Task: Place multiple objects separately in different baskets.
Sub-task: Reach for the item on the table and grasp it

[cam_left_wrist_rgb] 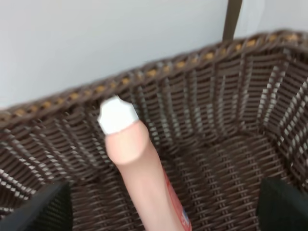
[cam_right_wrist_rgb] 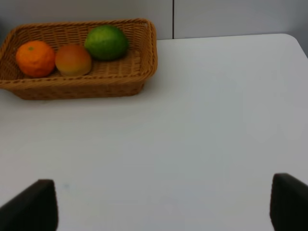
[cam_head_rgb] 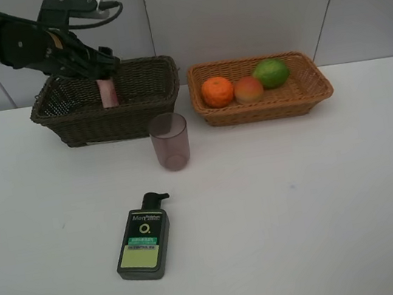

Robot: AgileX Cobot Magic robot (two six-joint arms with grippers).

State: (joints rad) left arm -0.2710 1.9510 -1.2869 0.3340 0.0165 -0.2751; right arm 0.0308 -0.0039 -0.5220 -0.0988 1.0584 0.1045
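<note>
The left gripper [cam_head_rgb: 96, 66] hangs over the deep dark brown wicker basket [cam_head_rgb: 95, 122] with its jaws wide open. The pink plastic bottle with the white cap [cam_left_wrist_rgb: 137, 163] stands between them, inside the basket, gripped by nothing. I think the danger is in the lifting: if the arm rises crooked, one finger may catch the bottle and tip it over the rim.

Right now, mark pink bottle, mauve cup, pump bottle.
pink bottle [cam_left_wrist_rgb: 136, 161], left wrist view, mid body.
mauve cup [cam_head_rgb: 171, 145], exterior high view, side wall.
pump bottle [cam_head_rgb: 144, 243], exterior high view, front label.
</note>
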